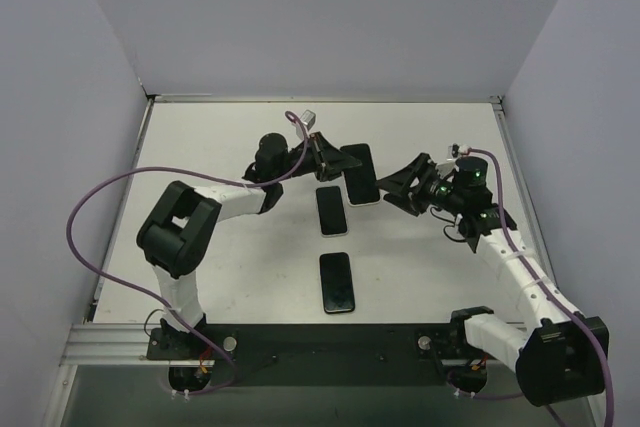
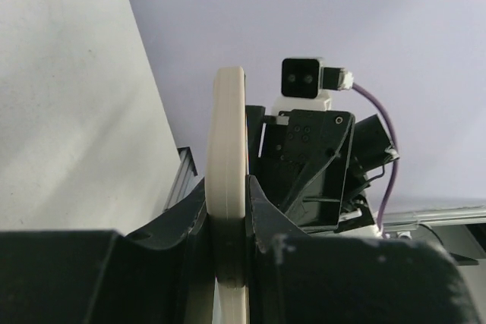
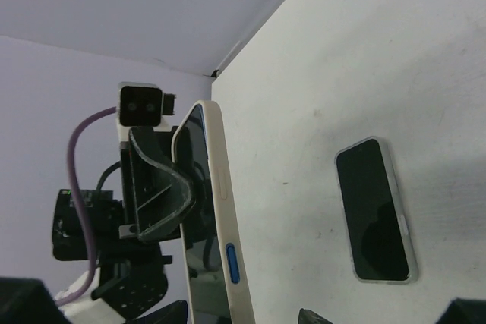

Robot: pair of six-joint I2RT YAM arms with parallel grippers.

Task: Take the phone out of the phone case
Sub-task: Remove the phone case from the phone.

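Observation:
The phone in its cream case (image 1: 360,175) is held up off the table roughly flat, dark screen up. My left gripper (image 1: 325,157) is shut on the case's left end. In the left wrist view the cream case edge (image 2: 228,180) is pinched between the black fingers (image 2: 273,210). My right gripper (image 1: 395,187) is open at the phone's right side. In the right wrist view the case edge with a blue button (image 3: 220,210) stands between my right gripper's (image 3: 235,316) spread fingertips, which show only at the bottom edge.
Two bare dark phones lie flat on the white table: one (image 1: 331,210) just below the held phone, also in the right wrist view (image 3: 376,210), and one (image 1: 337,282) nearer the arm bases. Walls enclose the table on three sides.

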